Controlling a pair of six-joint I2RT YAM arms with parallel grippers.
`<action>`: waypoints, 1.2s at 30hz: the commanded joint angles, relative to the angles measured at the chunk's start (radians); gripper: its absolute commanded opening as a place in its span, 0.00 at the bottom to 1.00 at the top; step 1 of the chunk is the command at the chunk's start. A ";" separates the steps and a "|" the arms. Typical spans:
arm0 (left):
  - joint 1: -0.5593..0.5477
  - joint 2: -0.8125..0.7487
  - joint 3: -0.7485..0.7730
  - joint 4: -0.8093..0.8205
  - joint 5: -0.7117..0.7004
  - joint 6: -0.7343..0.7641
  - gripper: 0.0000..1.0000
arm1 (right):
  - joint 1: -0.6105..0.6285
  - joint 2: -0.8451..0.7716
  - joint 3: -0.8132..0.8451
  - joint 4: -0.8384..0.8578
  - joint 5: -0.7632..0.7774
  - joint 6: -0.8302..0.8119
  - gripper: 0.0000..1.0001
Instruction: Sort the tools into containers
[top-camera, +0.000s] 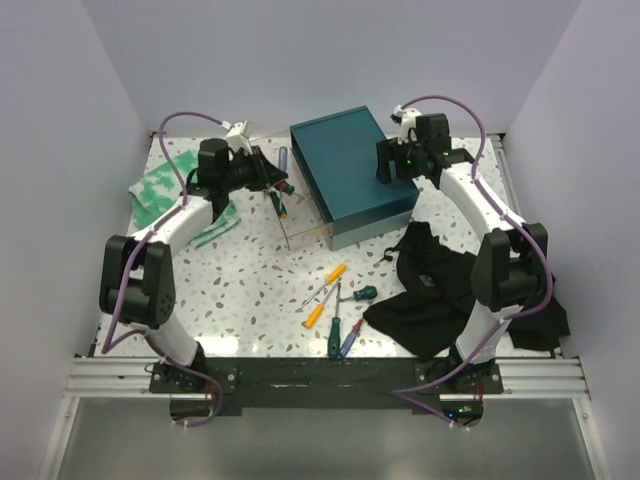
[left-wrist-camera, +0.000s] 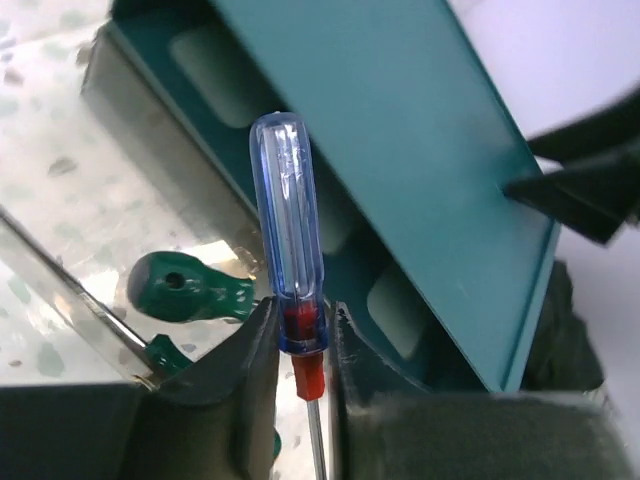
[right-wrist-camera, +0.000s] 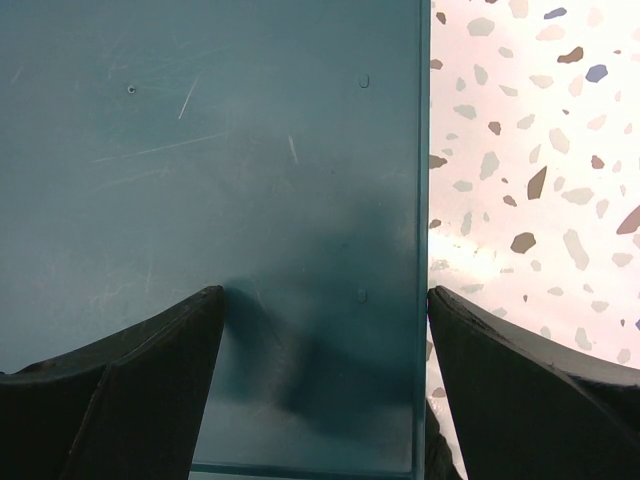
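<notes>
Left gripper (left-wrist-camera: 303, 330) is clamped tight on the red-and-blue screwdriver (left-wrist-camera: 288, 220). The fingers (left-wrist-camera: 250, 370) pinch it right at the red collar where handle meets shaft, so the jaws are only a narrow slit apart. The clear blue handle sticks straight up toward the middle of the wrist view and the metal shaft drops out the bottom edge.

In the top view that gripper sits upper-middle, left of the teal box (top-camera: 350, 175) and just over the far end of the clear box (top-camera: 305, 228). Behind the fingers, in the left part of the wrist view, a green-handled tool (left-wrist-camera: 185, 290) looks to be lying inside the clear box, though I can't swear to it through the plastic.

Right gripper (right-wrist-camera: 325, 330) is spread wide with nothing between the fingers. It's over the right edge of the teal box: one finger above the teal surface, the other over the speckled table (right-wrist-camera: 540, 150). Can't tell if it's touching the box.

The other loose tools (top-camera: 334, 336) are lying lower-centre on the table, just left of the black cloth (top-camera: 440, 290). The green cloth (top-camera: 160, 192) is over at the left.
</notes>
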 joint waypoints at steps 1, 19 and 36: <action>0.014 0.051 0.069 0.115 -0.075 -0.376 0.38 | 0.002 -0.034 0.009 -0.006 -0.005 -0.016 0.86; -0.179 -0.352 -0.109 -0.622 0.292 1.259 0.68 | 0.002 -0.030 -0.013 -0.004 -0.005 -0.023 0.86; -0.413 -0.266 -0.510 0.047 0.048 1.074 0.60 | 0.002 -0.022 -0.013 -0.021 -0.017 0.004 0.86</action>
